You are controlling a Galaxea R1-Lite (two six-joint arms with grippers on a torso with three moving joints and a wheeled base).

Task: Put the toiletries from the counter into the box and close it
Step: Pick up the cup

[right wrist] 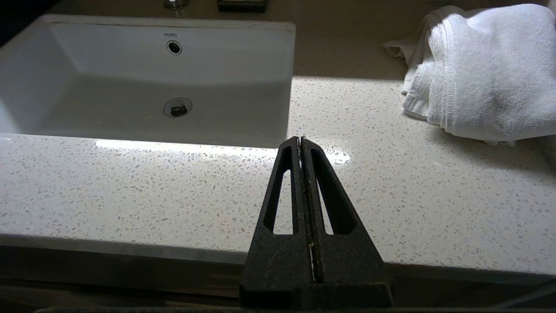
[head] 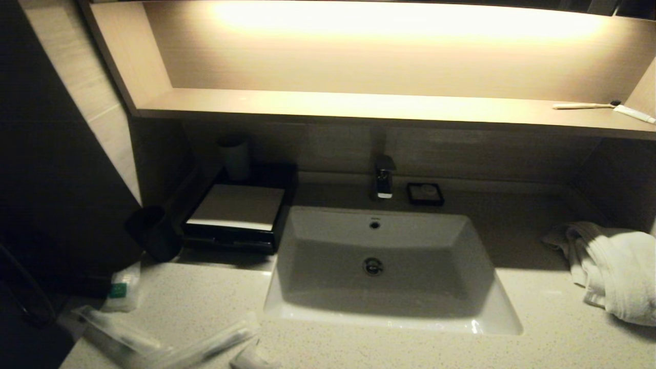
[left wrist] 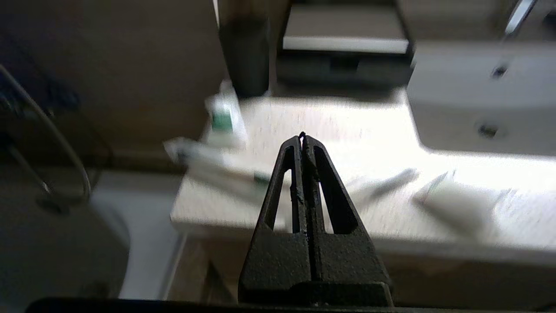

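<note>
The toiletries lie at the counter's (head: 359,348) front left corner: a white sachet with a green label (head: 121,290) (left wrist: 223,117), long clear-wrapped sticks (head: 118,335) (head: 215,346) (left wrist: 208,163) and a small white packet (head: 251,359) (left wrist: 456,204). The black box (head: 238,212) (left wrist: 345,43) with its pale top stands shut at the back left, beside the basin. My left gripper (left wrist: 302,137) is shut and empty, held off the counter's front edge facing the toiletries. My right gripper (right wrist: 299,139) is shut and empty, in front of the counter to the right of the basin. Neither arm shows in the head view.
A white basin (head: 384,307) with a tap (head: 383,179) fills the middle. A dark round cup (head: 154,230) stands left of the box, a black soap dish (head: 425,193) behind the basin, a white towel (head: 615,266) at the right. A toothbrush (head: 584,106) lies on the lit shelf.
</note>
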